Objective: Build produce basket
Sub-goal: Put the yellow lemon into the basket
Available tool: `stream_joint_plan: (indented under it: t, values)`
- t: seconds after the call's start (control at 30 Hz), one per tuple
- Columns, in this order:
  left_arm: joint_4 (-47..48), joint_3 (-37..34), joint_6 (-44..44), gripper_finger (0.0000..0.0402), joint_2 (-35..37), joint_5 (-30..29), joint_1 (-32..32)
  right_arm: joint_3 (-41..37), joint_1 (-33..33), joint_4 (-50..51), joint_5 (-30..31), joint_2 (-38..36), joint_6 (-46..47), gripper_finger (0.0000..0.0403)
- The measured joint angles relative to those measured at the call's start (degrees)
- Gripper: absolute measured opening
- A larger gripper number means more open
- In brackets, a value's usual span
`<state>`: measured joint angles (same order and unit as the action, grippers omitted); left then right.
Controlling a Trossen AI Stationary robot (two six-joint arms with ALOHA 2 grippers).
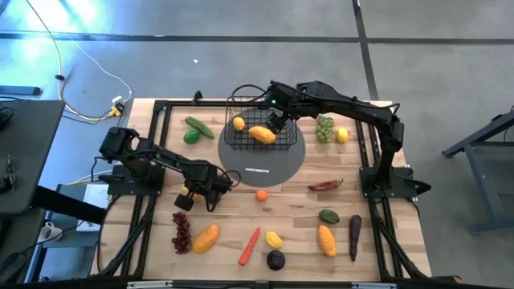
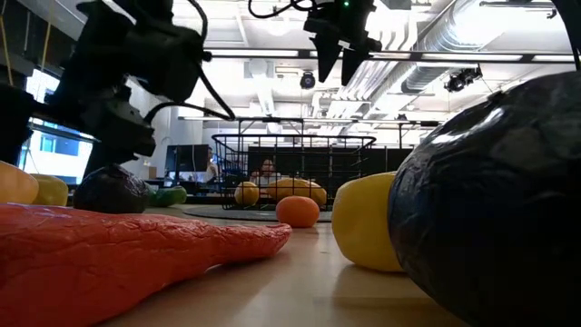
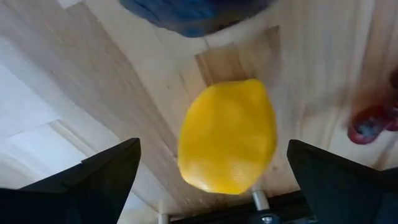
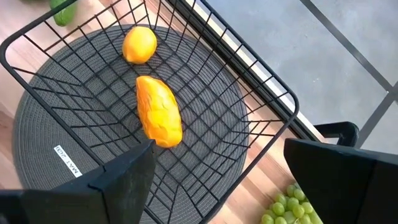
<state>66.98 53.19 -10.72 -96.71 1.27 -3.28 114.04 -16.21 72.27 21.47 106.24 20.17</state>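
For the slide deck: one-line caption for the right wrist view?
Open right gripper above the basket, which holds a lemon and a mango.

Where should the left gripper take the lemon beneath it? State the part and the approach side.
Grip the lemon across its middle, straight down from above. It lies flat on the table, and the open fingers of the left gripper flank its shorter width. The tapered ends would likely slip. The right gripper hangs open over the basket.

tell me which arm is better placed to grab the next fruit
Left. Its open gripper hangs right over a yellow fruit on the table, while the right gripper is empty above the basket.
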Motion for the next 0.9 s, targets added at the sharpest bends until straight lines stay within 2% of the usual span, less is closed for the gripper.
stream_joint_plan:
  t: [0.4, 0.63, 0.9]
  values:
    - [-1.41, -4.80, -2.31, 0.0327, -0.02, 0.14, 1.83, -0.07, 0.00, 0.98, 0.00, 0.00, -0.45, 0.0335]
    - [-4.27, -5.22, -2.93, 0.0279, -0.04, 7.05, 1.76, -0.07, 0.00, 0.99, 0.02, 0.00, -0.31, 0.0335]
    - [-5.69, -5.22, -4.26, 0.0262, -0.04, 6.91, 1.76, -0.07, 0.00, 1.18, 0.00, 0.00, 0.50, 0.0335]
